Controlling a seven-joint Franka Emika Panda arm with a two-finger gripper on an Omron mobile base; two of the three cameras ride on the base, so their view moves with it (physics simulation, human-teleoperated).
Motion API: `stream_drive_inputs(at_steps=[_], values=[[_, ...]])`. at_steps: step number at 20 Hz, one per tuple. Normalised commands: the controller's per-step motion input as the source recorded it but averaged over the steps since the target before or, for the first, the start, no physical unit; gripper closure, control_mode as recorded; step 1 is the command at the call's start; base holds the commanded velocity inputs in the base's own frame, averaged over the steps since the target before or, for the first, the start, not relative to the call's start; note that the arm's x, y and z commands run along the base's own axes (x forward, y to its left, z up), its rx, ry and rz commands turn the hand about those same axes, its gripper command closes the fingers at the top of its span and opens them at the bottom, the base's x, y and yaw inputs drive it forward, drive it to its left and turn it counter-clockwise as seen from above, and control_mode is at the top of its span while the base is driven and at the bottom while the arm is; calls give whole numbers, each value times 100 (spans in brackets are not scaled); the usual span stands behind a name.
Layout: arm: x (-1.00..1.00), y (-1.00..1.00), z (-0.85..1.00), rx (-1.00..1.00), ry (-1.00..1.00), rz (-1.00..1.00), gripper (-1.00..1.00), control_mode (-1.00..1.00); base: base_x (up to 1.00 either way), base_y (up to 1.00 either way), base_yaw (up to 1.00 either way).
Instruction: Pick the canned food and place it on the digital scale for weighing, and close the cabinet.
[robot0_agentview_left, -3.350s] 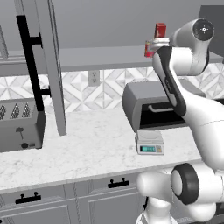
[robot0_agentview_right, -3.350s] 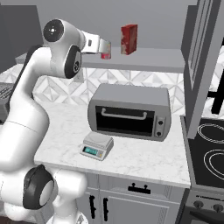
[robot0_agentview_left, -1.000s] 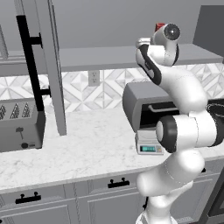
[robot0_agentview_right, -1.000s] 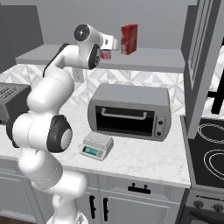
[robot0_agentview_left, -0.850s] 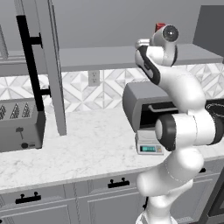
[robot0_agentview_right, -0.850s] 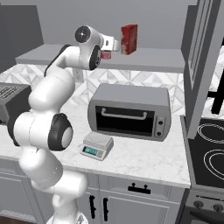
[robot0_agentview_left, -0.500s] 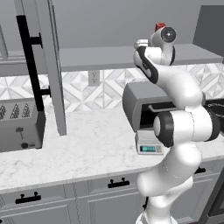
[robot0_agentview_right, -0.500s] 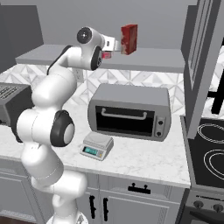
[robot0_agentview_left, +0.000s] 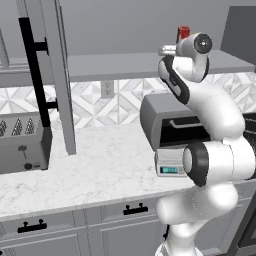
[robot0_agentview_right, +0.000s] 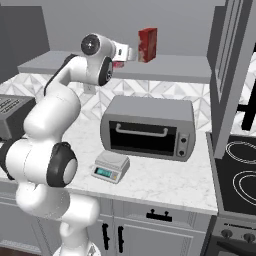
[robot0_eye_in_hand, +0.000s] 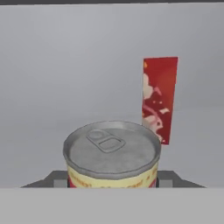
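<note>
The canned food (robot0_eye_in_hand: 112, 155) is held upright just above the cabinet shelf (robot0_agentview_right: 165, 67), lid up, squarely between the fingertips of the hand (robot0_eye_in_hand: 112, 178), which has narrowed onto its sides; red box (robot0_eye_in_hand: 159, 98) at 1 o'clock behind; digital scale (robot0_agentview_right: 110, 166) lies well below on the tabletop (robot0_agentview_right: 165, 180).

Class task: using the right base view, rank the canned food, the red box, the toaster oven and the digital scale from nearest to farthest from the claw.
1. Canned food: between the claw fingers just above the shelf.
2. Red box: just right on the same shelf.
3. Toaster oven: below, on the counter.
4. Digital scale: lowest, by the counter's front edge.
</note>
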Motion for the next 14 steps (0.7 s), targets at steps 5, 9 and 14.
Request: stream_drive_inputs(at_steps=[5,9,14], values=[[-100,0,23,1,-24,0,100,-100,0,0,0],[-100,0,34,0,-25,2,100,-100,0,0,0],[-100,3,16,0,-25,6,100,-100,0,0,0]])
